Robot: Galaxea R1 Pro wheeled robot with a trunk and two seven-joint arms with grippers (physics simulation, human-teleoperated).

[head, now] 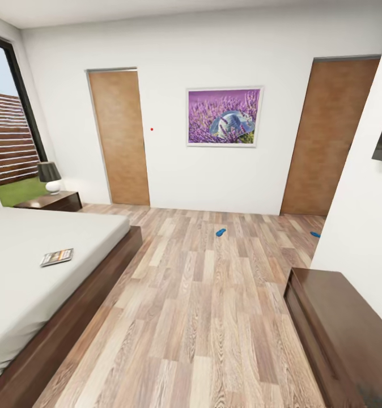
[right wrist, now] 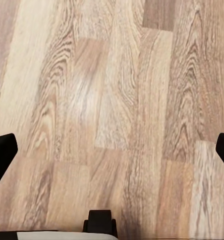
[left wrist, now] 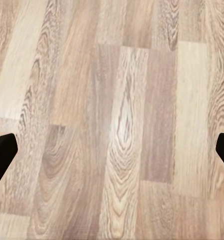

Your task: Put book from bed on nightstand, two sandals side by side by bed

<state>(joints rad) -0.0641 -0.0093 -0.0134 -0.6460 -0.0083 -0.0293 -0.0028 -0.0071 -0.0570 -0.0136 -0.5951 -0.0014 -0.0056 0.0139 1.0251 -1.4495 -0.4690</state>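
— On the bed [head: 21, 266], near its floor-side edge, lies the book [head: 56, 257]; the nightstand [head: 52, 201] with a lamp [head: 50, 177] stands beyond the mattress by the window. Nothing looks moved yet.

— And the sandals?

— Both far off on the floor [head: 202, 317]: one sandal [head: 220, 232] mid-room, the other sandal [head: 315, 234] by the right wall's corner, well apart.

— The grippers?

— The left gripper [left wrist: 112, 150] and right gripper [right wrist: 112, 150] both hang spread wide over bare planks, holding nothing.

— Next step?

— Probably turning toward the bed and reaching for the book.
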